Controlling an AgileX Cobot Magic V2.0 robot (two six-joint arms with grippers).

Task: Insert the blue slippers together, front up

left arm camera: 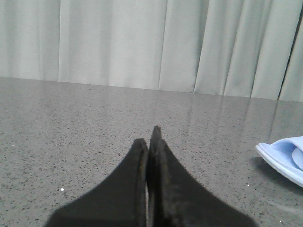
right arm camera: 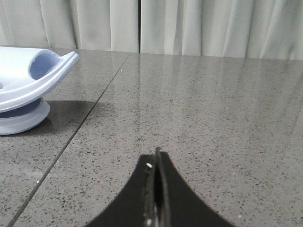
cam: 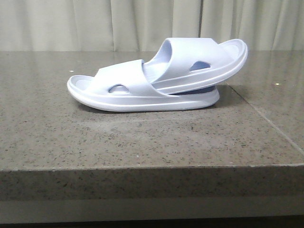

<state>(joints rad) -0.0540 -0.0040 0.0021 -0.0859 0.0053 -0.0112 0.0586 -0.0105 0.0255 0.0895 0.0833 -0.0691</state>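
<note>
Two pale lavender-blue slippers lie in the middle of the stone table [cam: 142,137]. The lower slipper [cam: 123,92] rests flat on its sole. The upper slipper [cam: 204,59] has one end pushed under the lower one's strap and tilts up to the right. Neither gripper shows in the front view. My left gripper [left arm camera: 150,137] is shut and empty, low over bare table, with a slipper end [left arm camera: 284,156] off to one side. My right gripper [right arm camera: 157,158] is shut and empty, with the slippers' other end [right arm camera: 33,85] off to its side.
A seam [cam: 266,118] runs across the grey speckled tabletop right of the slippers. The table's front edge [cam: 152,167] is near the camera. Pale curtains [cam: 95,23] hang behind the table.
</note>
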